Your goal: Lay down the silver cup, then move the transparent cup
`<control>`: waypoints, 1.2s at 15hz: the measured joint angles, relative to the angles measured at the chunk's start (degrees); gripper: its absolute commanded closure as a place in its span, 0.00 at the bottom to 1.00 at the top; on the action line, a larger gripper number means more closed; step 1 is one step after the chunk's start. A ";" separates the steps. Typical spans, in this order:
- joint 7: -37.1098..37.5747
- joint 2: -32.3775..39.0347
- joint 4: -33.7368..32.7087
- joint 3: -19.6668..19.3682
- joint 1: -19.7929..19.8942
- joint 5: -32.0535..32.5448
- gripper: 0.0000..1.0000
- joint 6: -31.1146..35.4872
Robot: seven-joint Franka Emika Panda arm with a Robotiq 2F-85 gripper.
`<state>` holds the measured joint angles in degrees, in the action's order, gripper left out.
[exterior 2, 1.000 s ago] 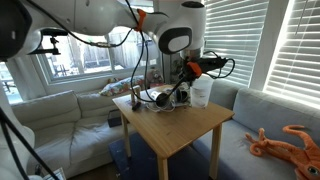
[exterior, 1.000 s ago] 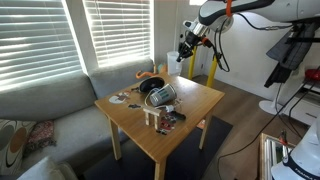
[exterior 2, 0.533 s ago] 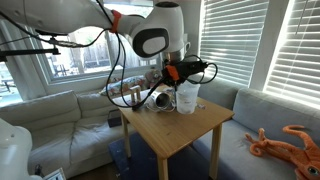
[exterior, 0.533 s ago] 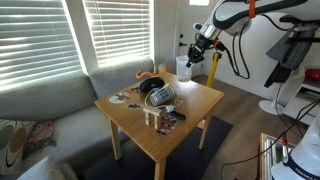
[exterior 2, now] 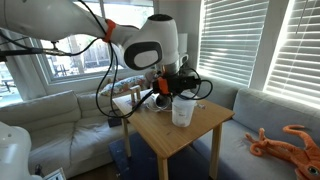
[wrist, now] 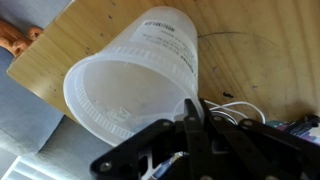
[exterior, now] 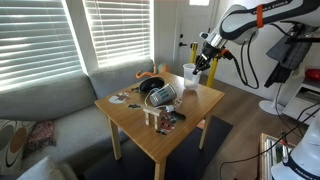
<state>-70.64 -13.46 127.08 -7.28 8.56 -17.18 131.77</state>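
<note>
My gripper (wrist: 190, 118) is shut on the rim of the transparent cup (wrist: 130, 80), a pale see-through tumbler, and holds it just above the wooden table (wrist: 255, 50). In both exterior views the cup (exterior: 189, 73) (exterior 2: 182, 111) hangs under the gripper (exterior: 198, 67) (exterior 2: 183, 94) over the table's corner area. A shiny grey thing that looks like the silver cup (exterior: 166, 96) lies on its side among the clutter by the black headphones. I cannot make it out in the wrist view.
Headphones (exterior: 156, 88), cables and small items crowd the table's (exterior: 150, 125) middle and far side. A grey sofa (exterior: 50, 105) stands behind it. An orange plush octopus (exterior 2: 290, 140) lies on the sofa. A white cable (wrist: 238, 104) lies on the table beside the gripper.
The gripper has carried the transparent cup down and inward, from a little higher near the table's far edge to just above the table top near its corner.
</note>
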 measured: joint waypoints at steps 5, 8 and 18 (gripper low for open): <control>0.18 0.24 0.59 -0.45 -1.60 0.90 0.43 3.16; 1.43 -1.05 -0.59 -0.13 -2.51 4.73 0.22 4.56; 23.45 -5.06 -10.52 4.52 -6.43 14.65 0.00 -6.71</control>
<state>-47.19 -18.52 116.57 -2.76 2.13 -2.53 125.05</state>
